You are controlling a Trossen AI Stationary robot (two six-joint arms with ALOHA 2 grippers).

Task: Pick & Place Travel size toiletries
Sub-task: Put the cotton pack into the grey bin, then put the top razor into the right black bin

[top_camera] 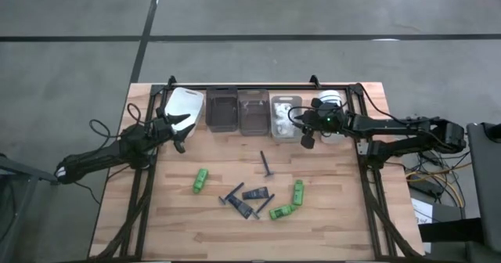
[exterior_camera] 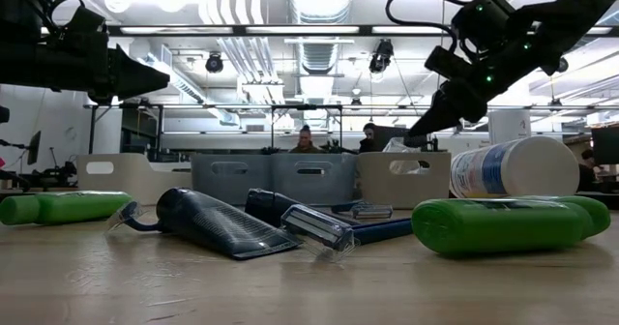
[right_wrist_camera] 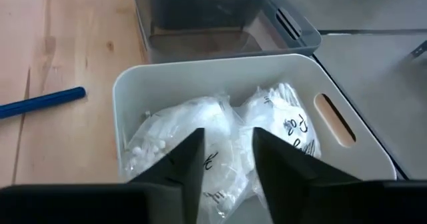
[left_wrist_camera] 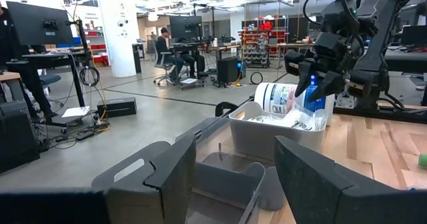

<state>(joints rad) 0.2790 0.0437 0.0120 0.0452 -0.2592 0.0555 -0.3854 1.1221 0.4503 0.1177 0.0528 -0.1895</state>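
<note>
Clear packets with white contents (right_wrist_camera: 220, 127) lie in a white bin (top_camera: 283, 116) at the table's far edge. My right gripper (right_wrist_camera: 228, 144) hovers open just above that bin's near rim (top_camera: 307, 135), pointing down at the packets and holding nothing. Three green bottles (top_camera: 200, 180) (top_camera: 298, 192) (top_camera: 282, 212) lie on their sides on the table's near half. Dark razors (top_camera: 267, 163) (top_camera: 232, 194) and two small dark tubes (top_camera: 256, 192) lie among them. My left gripper (top_camera: 178, 126) waits open above the leftmost white bin (top_camera: 185, 106), touching nothing.
A row of bins stands along the far edge: a white one, a dark one (top_camera: 221, 110), a clear one (top_camera: 253, 112) and the white one with the packets. A bigger white tub with a blue label (top_camera: 333, 105) lies behind my right gripper. People sit in the room beyond.
</note>
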